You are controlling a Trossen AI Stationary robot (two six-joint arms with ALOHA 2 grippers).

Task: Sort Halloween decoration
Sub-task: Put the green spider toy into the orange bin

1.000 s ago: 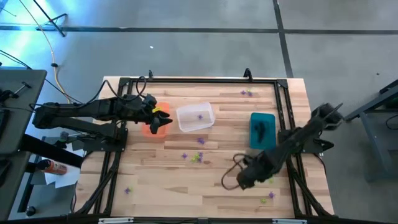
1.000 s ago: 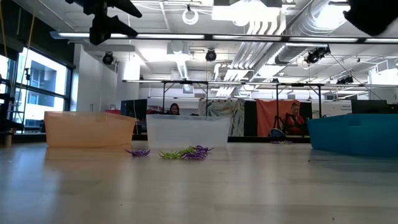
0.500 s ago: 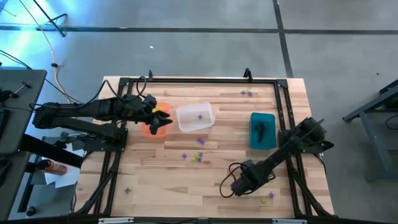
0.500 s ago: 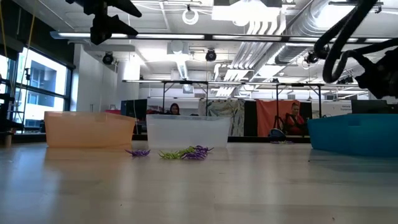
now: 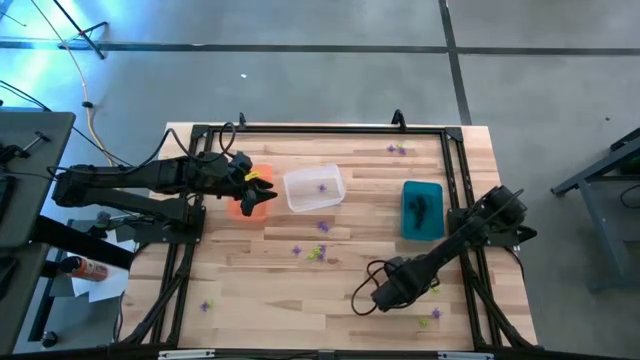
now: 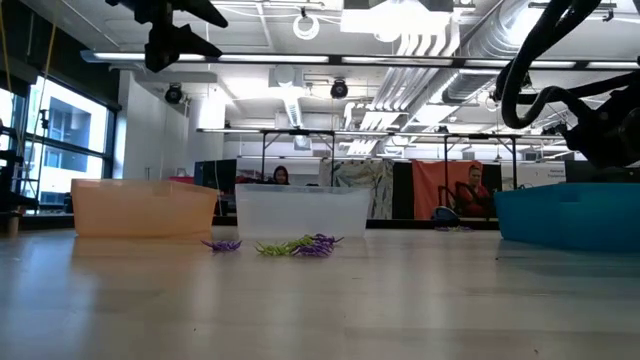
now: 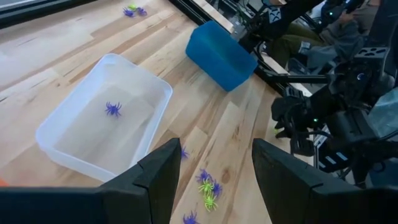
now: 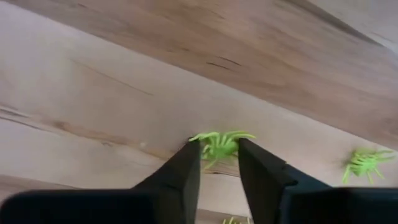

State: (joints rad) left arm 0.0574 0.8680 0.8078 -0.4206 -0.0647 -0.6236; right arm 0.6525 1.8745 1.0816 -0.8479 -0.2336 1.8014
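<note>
Since a moment ago our right gripper (image 8: pixel 219 163) has dropped low to the table near the front right, and its fingers have come much closer together. They now stand on each side of a green spider (image 8: pixel 221 144), nearly touching it, but we cannot tell if they have hold of it yet.

Our left gripper (image 7: pixel 211 180) has not moved. It hangs over the orange bin (image 5: pixel 249 201) with its fingers wide apart and nothing between them.

More little spiders lie about the table (image 5: pixel 260 290). A small bunch (image 5: pixel 317 252) of purple and green ones sits in the middle, in front of the clear bin (image 5: pixel 314 189). One purple spider (image 7: pixel 112 109) is already inside that bin. Another green spider (image 8: pixel 367 163) lies near the one we are after. The teal bin (image 5: pixel 421 209) sits to the right.

We think the job now is to pinch this spider well. We should squeeze on its body, not on its thin legs, and stay flat on the wood until the grip is firm. Then we lift slowly, so it does not flick away.
</note>
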